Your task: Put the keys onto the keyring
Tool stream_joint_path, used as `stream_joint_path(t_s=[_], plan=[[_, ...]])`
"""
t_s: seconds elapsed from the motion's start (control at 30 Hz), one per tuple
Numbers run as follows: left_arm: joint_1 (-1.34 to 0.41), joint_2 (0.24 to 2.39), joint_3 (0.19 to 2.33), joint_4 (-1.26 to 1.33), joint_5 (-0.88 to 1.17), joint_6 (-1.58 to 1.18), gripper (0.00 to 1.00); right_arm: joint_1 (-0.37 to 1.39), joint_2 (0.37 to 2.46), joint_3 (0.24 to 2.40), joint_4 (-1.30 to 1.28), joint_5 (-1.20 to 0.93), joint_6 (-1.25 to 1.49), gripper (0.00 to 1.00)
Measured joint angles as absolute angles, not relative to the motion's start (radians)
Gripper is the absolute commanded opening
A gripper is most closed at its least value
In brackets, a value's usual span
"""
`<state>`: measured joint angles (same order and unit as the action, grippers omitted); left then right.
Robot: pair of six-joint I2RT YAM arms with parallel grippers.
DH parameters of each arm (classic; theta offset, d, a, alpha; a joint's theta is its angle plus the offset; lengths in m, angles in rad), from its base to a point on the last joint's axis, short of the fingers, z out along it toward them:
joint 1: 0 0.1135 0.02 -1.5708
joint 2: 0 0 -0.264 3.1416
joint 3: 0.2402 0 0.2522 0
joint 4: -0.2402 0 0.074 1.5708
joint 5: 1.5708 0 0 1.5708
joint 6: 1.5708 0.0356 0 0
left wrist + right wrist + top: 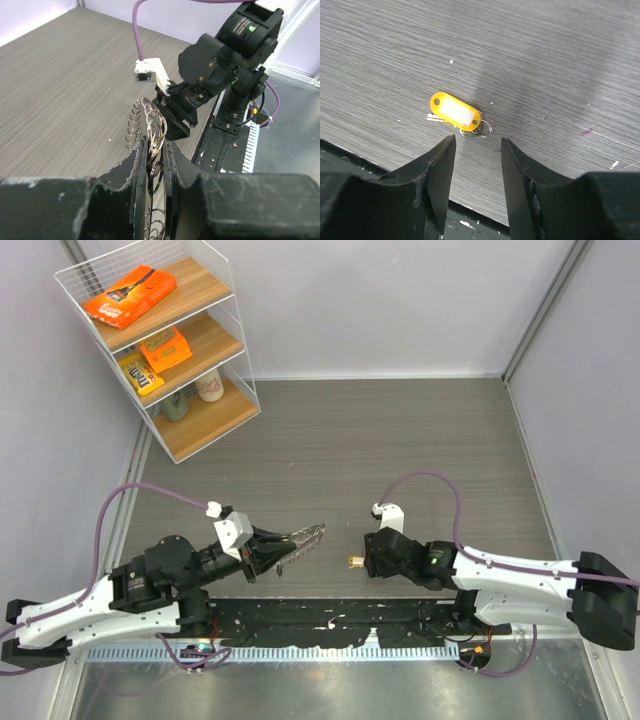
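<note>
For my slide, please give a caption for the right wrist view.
Open right end effector near a yellow-tagged key lying on the grey table.

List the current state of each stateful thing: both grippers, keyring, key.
left gripper: shut on the keyring.
keyring: clamped between the left fingers, loops sticking out past the tips.
right gripper: open, empty, just short of the key.
yellow-tagged key: lying flat on the table, loose, not on the keyring.
</note>
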<state>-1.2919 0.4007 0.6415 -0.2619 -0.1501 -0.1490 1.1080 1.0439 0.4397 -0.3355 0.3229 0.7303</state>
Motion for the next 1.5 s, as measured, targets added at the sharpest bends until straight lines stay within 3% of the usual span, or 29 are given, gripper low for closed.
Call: stream_joint_path(t_s=[0.13, 0.17, 0.27, 0.4, 0.47, 1.2, 1.5], plan=[[-1.292, 0.402, 0.641, -0.262, -0.160, -0.147, 0.00, 1.107, 0.946, 0.452, -0.366, 0.335, 0.730, 0.43], [-1.292, 0.403, 0.641, -0.262, -0.162, -0.146, 0.00, 1.106, 0.923, 0.453, -0.369, 0.335, 0.730, 0.36], [-1.292, 0.408, 0.641, -0.262, -0.165, -0.145, 0.00, 1.104, 0.890, 0.453, -0.373, 0.329, 0.729, 0.27], [-1.292, 0.414, 0.641, -0.262, -0.166, -0.145, 0.00, 1.101, 0.891, 0.453, -0.402, 0.341, 0.731, 0.40], [-1.292, 0.417, 0.641, -0.261, -0.166, -0.145, 0.00, 1.095, 0.891, 0.452, -0.411, 0.348, 0.733, 0.41], [-1.292, 0.428, 0.641, -0.259, -0.165, -0.146, 0.00, 0.992, 1.052, 0.365, -0.176, 0.183, 0.638, 0.42], [-1.292, 0.428, 0.641, -0.259, -0.165, -0.146, 0.00, 0.991, 1.064, 0.353, -0.123, 0.128, 0.630, 0.34]])
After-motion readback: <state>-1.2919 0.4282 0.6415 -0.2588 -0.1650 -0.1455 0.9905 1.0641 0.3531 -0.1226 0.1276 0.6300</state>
